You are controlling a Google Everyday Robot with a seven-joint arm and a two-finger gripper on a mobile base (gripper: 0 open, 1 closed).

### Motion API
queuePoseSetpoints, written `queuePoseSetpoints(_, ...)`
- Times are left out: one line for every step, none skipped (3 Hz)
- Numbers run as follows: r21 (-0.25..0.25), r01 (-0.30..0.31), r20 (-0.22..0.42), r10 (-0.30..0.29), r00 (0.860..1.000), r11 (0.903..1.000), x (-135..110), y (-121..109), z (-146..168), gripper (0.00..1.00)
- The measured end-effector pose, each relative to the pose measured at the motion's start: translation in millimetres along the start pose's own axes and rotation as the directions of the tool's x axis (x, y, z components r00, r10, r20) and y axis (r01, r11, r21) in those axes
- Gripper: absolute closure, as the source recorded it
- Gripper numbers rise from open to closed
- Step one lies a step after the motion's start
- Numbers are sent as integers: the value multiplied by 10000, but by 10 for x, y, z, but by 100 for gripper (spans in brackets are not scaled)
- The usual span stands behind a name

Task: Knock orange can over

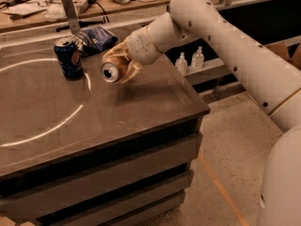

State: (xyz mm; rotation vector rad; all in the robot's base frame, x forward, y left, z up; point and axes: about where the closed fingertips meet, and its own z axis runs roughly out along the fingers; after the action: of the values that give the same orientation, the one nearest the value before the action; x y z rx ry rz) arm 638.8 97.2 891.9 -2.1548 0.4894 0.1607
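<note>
The orange can [112, 71] lies on its side, silver top facing the camera, between the fingers of my gripper [120, 64]. The gripper is shut on it and holds it just above the grey table [122, 121], near the table's back middle. The can's golden body is mostly hidden by the tan fingers [131, 68]. The white arm reaches in from the upper right.
A dark blue Pepsi can [69, 58] stands upright to the left of the gripper. A blue snack bag [96, 36] lies behind it. Two small clear bottles [189, 60] stand on a shelf past the table's right edge. A cluttered workbench runs along the back.
</note>
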Motion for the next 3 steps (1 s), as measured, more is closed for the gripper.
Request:
queuePoseSetpoints(-1201,483,-759,-577,9954,9916,35,119,33,97)
queuePoseSetpoints(-2651,808,-1195,-1158,9861,9608,52,206,86,67)
queuePoseSetpoints(-3282,886,-1332,-1390,9813,9405,68,231,77,44)
